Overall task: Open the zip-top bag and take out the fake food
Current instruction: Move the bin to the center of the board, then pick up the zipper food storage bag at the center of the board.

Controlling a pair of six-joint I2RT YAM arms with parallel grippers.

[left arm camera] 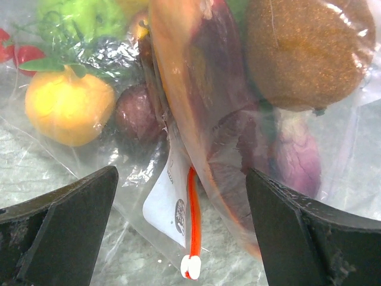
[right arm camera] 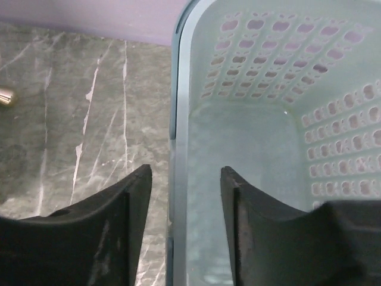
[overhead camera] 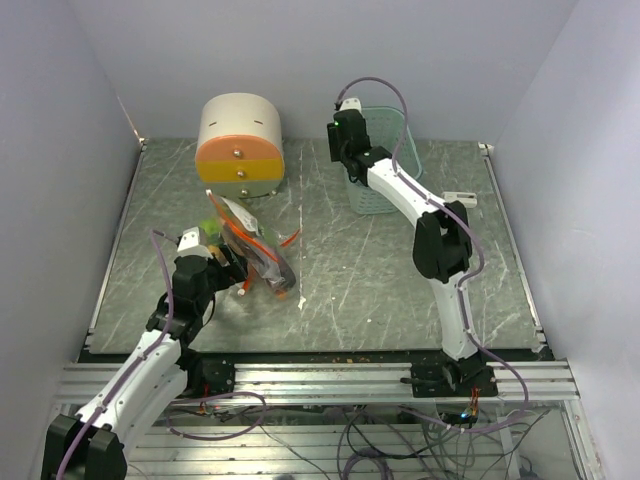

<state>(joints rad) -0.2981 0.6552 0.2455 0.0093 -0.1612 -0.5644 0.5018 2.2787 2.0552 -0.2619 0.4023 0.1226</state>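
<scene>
The clear zip-top bag [overhead camera: 258, 248] lies on the table's left half, full of fake food. In the left wrist view the bag [left arm camera: 226, 125] holds a yellow-orange fruit [left arm camera: 68, 107], a lime-green fruit [left arm camera: 89, 16], a brown round fruit [left arm camera: 306, 50] and dark red-purple pieces [left arm camera: 134, 113]. Its red zip strip ends in a white slider [left arm camera: 191, 266]. My left gripper [overhead camera: 232, 268] is open at the bag's near end, and the slider sits between the jaws [left arm camera: 181, 179] without touching them. My right gripper [right arm camera: 186, 173] is open and straddles the rim of the green basket [right arm camera: 178, 89].
The round cream-and-orange drawer box [overhead camera: 240, 145] stands at the back left, just behind the bag. The pale green perforated basket [overhead camera: 388, 150] stands at the back centre-right, under my right arm. A small white object [overhead camera: 460, 198] lies to its right.
</scene>
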